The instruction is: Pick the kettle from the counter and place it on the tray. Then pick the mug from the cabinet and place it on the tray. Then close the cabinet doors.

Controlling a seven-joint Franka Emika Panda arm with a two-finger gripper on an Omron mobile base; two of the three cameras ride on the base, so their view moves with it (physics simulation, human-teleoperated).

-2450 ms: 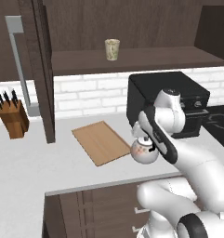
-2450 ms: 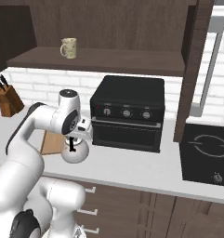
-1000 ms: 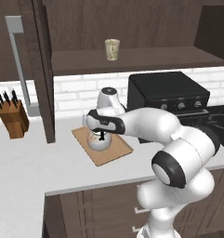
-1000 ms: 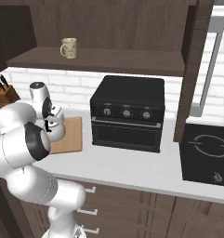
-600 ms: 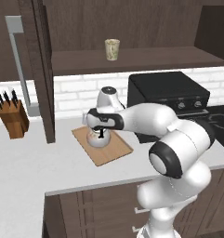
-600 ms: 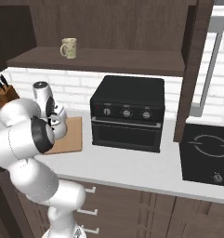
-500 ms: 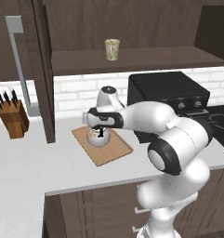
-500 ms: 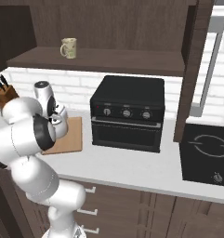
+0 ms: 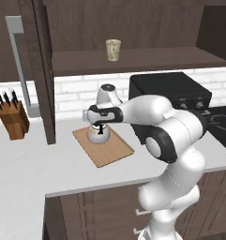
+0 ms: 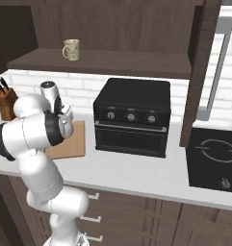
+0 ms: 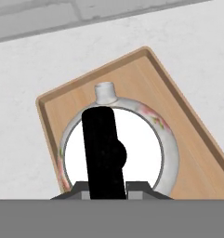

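Left base view: the white arm reaches across from the lower right, and its claw (image 9: 98, 126) points down over the kettle (image 9: 97, 135). The kettle hangs just above the far end of the tray (image 9: 103, 147), which lies flat on the pale table (image 9: 34, 164). The claw's dark tips straddle the kettle's black handle at its top; this view is too small to show contact. A knife block (image 9: 12, 120) stands at the left of the table, well apart from the tray. The black oven (image 9: 170, 91) stands to the right, behind the arm. The mug (image 9: 113, 49) stands upright on the cabinet (image 9: 133, 28) shelf, above and behind the tray. One cabinet door (image 9: 41, 70) hangs open, edge-on, between the knife block and the tray.

Right base view: the arm's upper links cover the kettle and the claw. A bare part of the tray (image 10: 73, 139) shows beside the arm, just left of the oven (image 10: 133, 115). The mug (image 10: 71, 49) is on the shelf at upper left, its loop handle to the left. The second open door (image 10: 199, 72) stands at the right, with its grey bar handle (image 10: 217, 67).

Hand view: the camera looks straight down on the kettle (image 11: 146, 139), whose spout points to the top of the view. The black handle runs between the two finger tips at the bottom edge, the claw (image 11: 105, 185) closed narrowly about it. The tray (image 11: 178, 116) rim surrounds the kettle, with the table (image 11: 20, 74) beyond.
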